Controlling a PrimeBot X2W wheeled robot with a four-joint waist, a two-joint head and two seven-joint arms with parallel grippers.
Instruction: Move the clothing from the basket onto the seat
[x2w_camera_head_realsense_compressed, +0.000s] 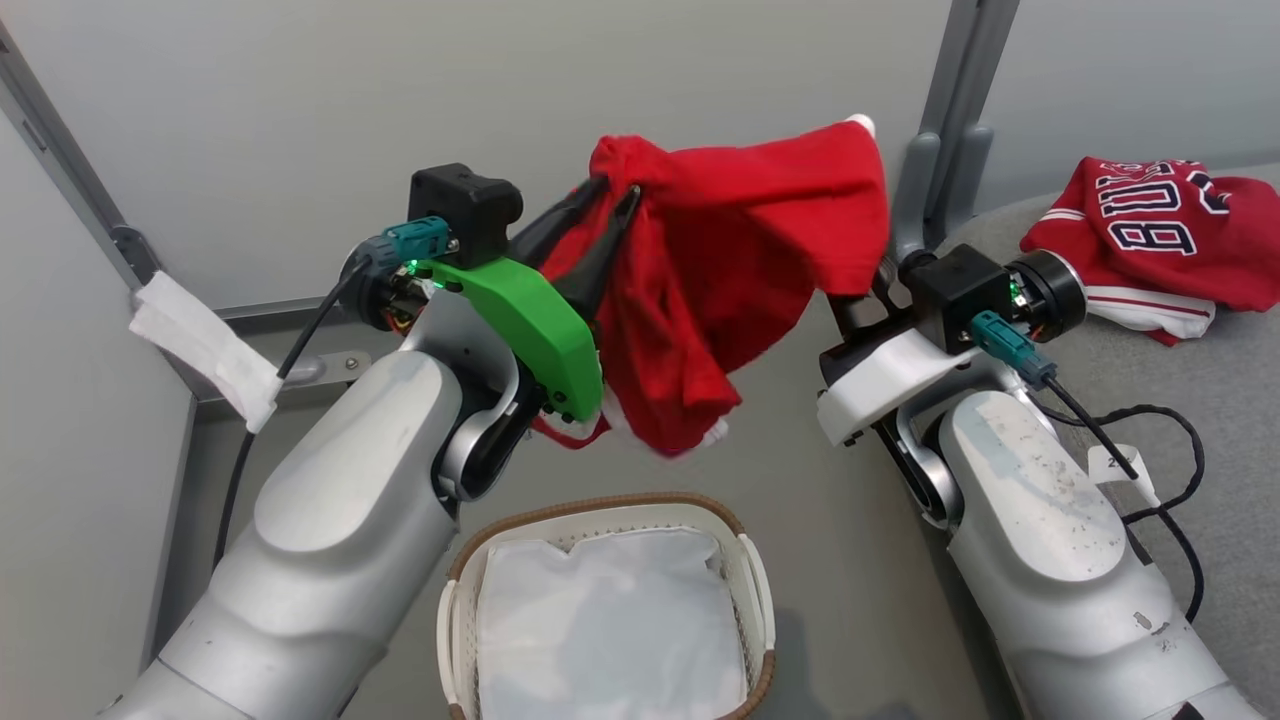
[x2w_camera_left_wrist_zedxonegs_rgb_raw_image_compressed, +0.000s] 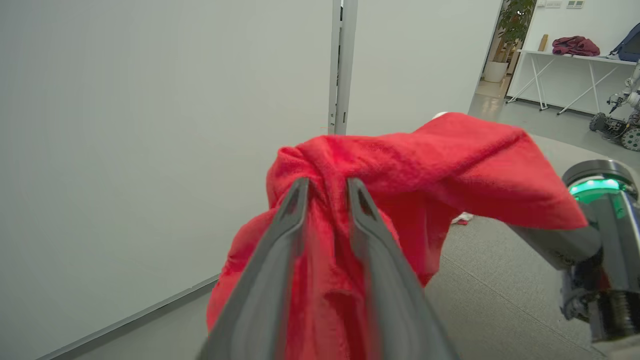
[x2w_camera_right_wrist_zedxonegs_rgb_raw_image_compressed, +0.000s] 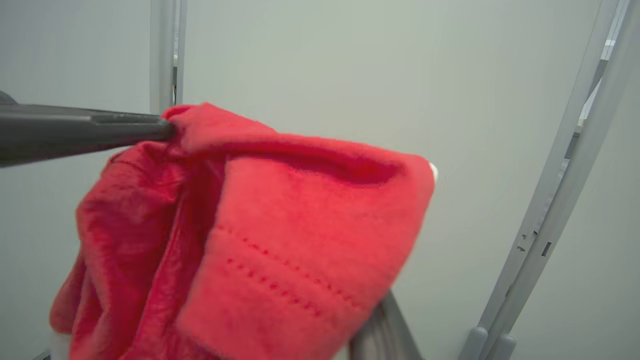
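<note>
A plain red garment hangs in the air above the basket, stretched between both grippers. My left gripper, on a green mount, is opening on its left end; the left wrist view shows fabric bunched between the fingers. My right gripper holds up the right end, mostly covered by cloth, with one finger showing below the garment. The red jersey with white trim and lettering lies on the grey seat at the right.
A flat white fabric sheet lines the basket. Grey partition walls and metal posts stand close behind. A white strip is fixed to the left arm's cable. A black cable loops over the seat beside my right arm.
</note>
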